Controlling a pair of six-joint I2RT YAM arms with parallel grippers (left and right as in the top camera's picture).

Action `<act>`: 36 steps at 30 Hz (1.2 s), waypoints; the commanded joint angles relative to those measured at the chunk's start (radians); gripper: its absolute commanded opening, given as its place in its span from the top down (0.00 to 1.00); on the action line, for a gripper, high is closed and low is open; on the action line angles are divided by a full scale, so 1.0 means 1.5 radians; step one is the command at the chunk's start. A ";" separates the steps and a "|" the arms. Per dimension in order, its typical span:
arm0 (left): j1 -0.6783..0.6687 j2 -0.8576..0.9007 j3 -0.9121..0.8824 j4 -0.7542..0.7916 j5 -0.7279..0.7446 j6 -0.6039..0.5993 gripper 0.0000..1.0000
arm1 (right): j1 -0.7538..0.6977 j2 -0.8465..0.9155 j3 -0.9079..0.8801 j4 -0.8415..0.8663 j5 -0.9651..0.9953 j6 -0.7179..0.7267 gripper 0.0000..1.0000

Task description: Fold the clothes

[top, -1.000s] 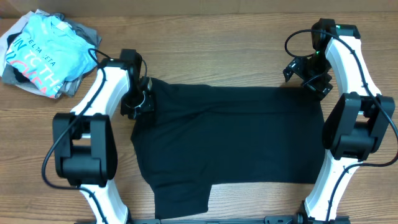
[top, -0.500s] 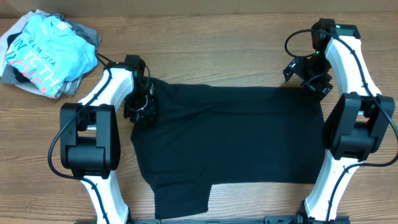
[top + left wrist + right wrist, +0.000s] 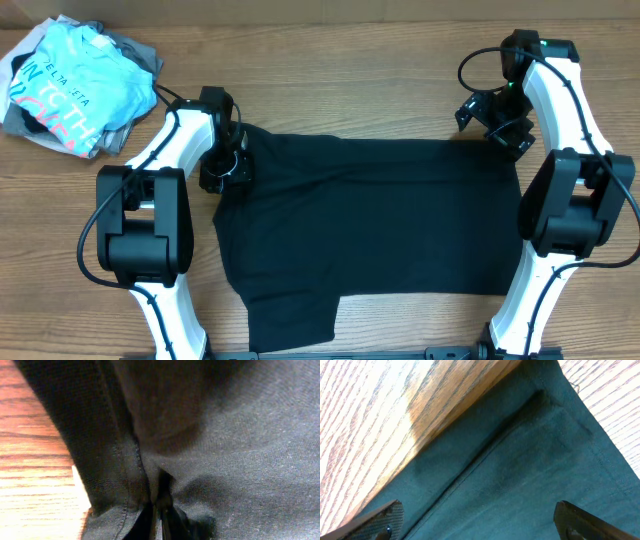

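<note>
A black t-shirt [image 3: 370, 215] lies spread flat on the wooden table, one sleeve sticking out at the bottom left. My left gripper [image 3: 228, 168] is at the shirt's upper left corner, shut on a pinch of the black fabric [image 3: 159, 510]; the hem seam runs beside the jaws. My right gripper [image 3: 503, 128] hovers over the shirt's upper right corner, open, with its two fingertips wide apart above the fabric [image 3: 510, 475] near the hemmed edge.
A pile of folded clothes, with a light blue printed shirt [image 3: 70, 85] on top, sits at the far left corner. Bare wood table [image 3: 350, 90] surrounds the black shirt.
My left gripper moved slightly right onto the shirt's upper left corner and closed on the fabric. The right arm has not moved.
</note>
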State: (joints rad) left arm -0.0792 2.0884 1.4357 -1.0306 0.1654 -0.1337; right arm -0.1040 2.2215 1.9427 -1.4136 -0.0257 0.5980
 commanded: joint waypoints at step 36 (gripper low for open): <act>-0.005 0.011 0.048 -0.027 0.008 -0.001 0.75 | -0.001 -0.020 0.000 0.009 0.004 -0.003 0.00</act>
State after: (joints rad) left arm -0.0792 2.0930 1.5005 -1.0760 0.1524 -0.1349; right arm -0.1043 2.2215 1.9427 -1.3994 -0.0254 0.5980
